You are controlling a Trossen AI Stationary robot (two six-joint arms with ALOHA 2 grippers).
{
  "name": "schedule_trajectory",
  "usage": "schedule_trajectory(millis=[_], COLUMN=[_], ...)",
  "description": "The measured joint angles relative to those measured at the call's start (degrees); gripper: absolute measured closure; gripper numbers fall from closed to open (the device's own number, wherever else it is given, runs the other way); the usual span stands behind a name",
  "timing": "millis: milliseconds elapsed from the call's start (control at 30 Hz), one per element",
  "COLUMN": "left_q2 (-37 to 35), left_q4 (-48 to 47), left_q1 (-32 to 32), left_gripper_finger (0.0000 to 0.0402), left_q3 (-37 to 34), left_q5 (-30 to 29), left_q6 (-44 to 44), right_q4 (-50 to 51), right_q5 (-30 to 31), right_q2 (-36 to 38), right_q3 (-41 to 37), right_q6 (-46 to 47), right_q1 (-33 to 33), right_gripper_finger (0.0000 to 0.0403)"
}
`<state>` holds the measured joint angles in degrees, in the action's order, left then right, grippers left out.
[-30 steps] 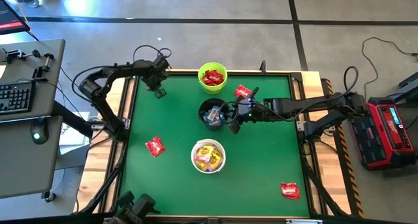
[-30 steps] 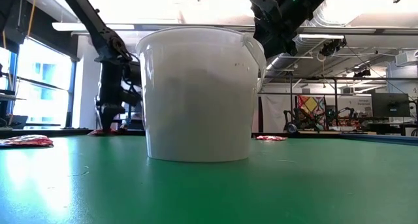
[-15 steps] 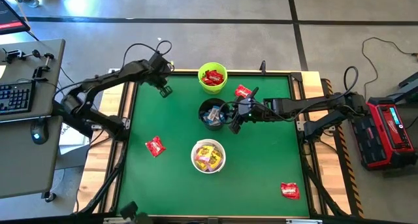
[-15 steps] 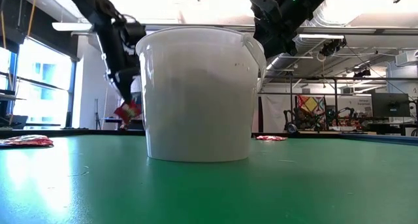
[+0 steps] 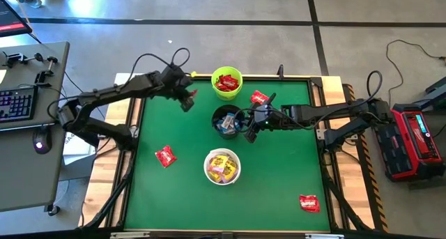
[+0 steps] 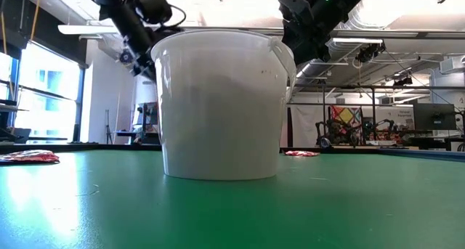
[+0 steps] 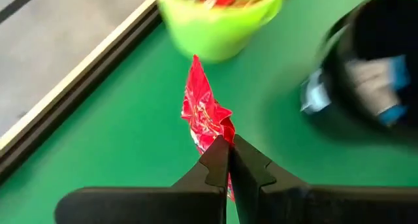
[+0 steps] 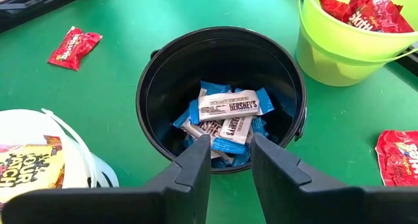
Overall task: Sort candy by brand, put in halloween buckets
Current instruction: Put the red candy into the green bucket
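My left gripper (image 5: 187,97) is in the air over the table's far left part, left of the lime green bucket (image 5: 227,83), and is shut on a red candy packet (image 7: 205,115). That bucket (image 7: 215,21) holds red packets. My right gripper (image 8: 230,152) hangs open at the right rim of the black bucket (image 8: 221,96), which holds blue-and-white bars (image 8: 228,106). The white bucket (image 5: 222,166) stands nearer and holds yellow packets. Loose red packets lie flat on the table (image 5: 165,156), (image 5: 259,97), (image 5: 309,203). My left gripper pinches the red packet between its two fingertips (image 7: 218,160), at the packet's near end (image 7: 215,140). The fingers come from the table's left, slanting down. The packet is lifted clear of the table and sticks out beyond the fingertips toward the green bucket.
The three buckets stand in a line down the table's middle. In the low view the white bucket (image 6: 221,104) fills the centre and hides the other two. A raised wooden rim (image 5: 136,120) frames the green mat. Open mat lies left and right of the buckets.
My left gripper has risen from the mat near the far left corner with the red packet shut between its fingers. It has then moved toward the table's right, closer to the green bucket. The packet has gone from lying on the mat to lifted clear.
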<state>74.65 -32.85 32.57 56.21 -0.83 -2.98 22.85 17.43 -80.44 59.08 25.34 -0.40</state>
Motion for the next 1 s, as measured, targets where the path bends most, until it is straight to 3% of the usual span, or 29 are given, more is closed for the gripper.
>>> schedule_trajectory(millis=[233, 433, 667, 1000], left_q2=[0.0, 2.7, 13.9, 29.6], left_q4=[8.7, 9.1, 8.6, 8.4], left_q1=[-4.7, -5.4, -4.4, -1.8], left_gripper_finger=[0.0401, 0.0401, 0.0401, 0.0401], left_q3=[0.4, 6.5, 18.4, 30.1], left_q5=[0.3, -0.7, -0.7, 6.7], left_q6=[-7.1, -7.4, -3.2, -2.4], right_q4=[0.0, -0.1, -1.1, -1.3], right_q5=[0.0, 0.0, 0.4, 1.7], right_q2=[0.0, 0.0, 0.0, 0.0], right_q3=[0.0, 0.0, 0.0, 0.0], right_q6=[0.1, 0.1, 0.2, 1.5], right_q1=[0.0, 0.0, 0.0, 0.0], right_gripper_finger=[0.0306, 0.0306, 0.0306, 0.0306])
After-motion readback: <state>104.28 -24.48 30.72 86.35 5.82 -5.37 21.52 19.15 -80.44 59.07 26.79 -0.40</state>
